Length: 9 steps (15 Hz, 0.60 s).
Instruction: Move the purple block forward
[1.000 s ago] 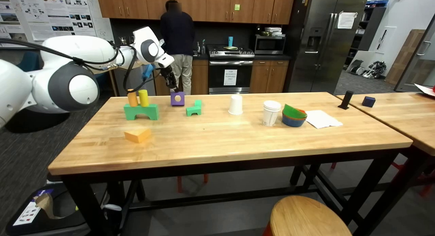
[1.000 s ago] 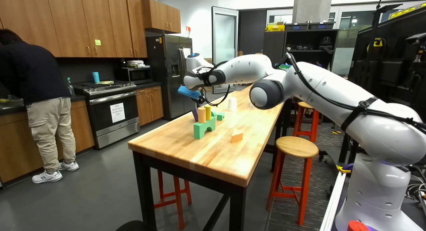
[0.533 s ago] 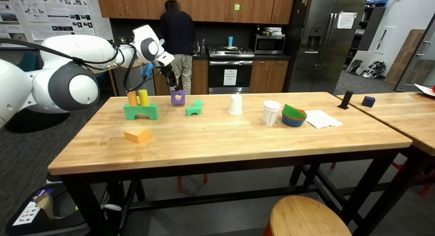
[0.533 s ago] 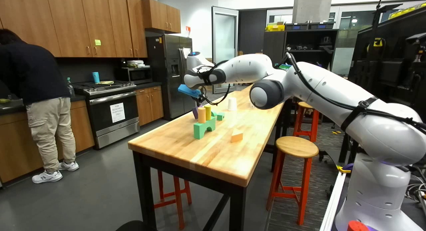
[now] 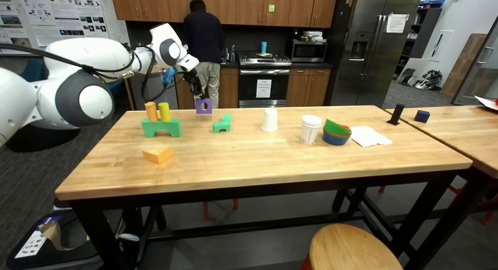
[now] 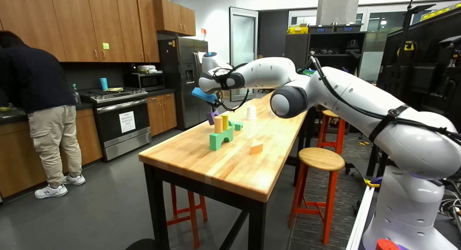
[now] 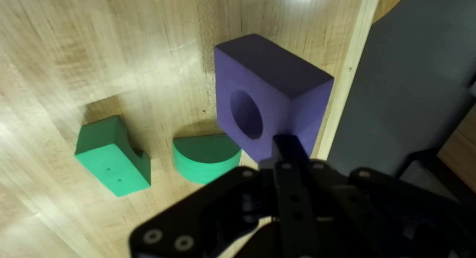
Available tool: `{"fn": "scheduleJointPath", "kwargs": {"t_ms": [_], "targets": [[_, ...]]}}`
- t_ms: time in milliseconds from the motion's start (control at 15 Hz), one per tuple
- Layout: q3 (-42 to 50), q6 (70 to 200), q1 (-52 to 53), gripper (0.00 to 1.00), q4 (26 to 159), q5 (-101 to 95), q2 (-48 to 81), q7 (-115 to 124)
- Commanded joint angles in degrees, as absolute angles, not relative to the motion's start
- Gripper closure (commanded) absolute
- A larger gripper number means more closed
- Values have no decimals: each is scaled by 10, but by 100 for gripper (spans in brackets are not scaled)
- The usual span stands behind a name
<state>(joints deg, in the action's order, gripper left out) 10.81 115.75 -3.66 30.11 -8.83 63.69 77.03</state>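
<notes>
- 1 paper sign (image 6: 127, 121) is hanging on the oven (image 5: 264, 76), reading "FOR RESEARCH PURPOSES ONLY" in both exterior views.
- Posters (image 5: 64, 15) are covering the upper left in an exterior view, their print showing too small to read.
- 1 white sheet (image 5: 397, 23) is clinging to the fridge (image 5: 369, 48) and 1 yellow-green note (image 5: 271, 8) to the cabinets (image 5: 229, 5); any writing on them is coming out illegible.
- 1 white label (image 5: 31, 244) is showing at the lower left in an exterior view, its lines too tiny to make out.
- The gripper (image 5: 200, 96) is holding the purple block (image 7: 275, 102), its jaws closed tight; in the wrist view the black fingers (image 7: 285, 150) are covering 1 lower corner of the block, and exactly where they are pressing is hidden.
- The purple block is hanging near the far edge of the table (image 5: 253, 157) in an exterior view, appearing between the green arch (image 5: 162, 125) and 2 small green blocks (image 5: 221, 125), touching neither.
- Its holed face (image 5: 204, 111) is pointing at the camera in an exterior view; in the wrist view that face is looking left.
- Its narrow side (image 6: 211, 118) is leaning off the vertical in an exterior view.
- The holed face is measuring about as wide as tall, the thickness less, so a long axis is hard to tell.
</notes>
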Motion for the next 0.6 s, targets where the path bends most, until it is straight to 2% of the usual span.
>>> {"fn": "scheduleJointPath", "kwargs": {"t_ms": [0,533], "targets": [[107,1149,-41,100,300,-83,632,778],[106,1145,-42,100,306,-84,626,781]]}}
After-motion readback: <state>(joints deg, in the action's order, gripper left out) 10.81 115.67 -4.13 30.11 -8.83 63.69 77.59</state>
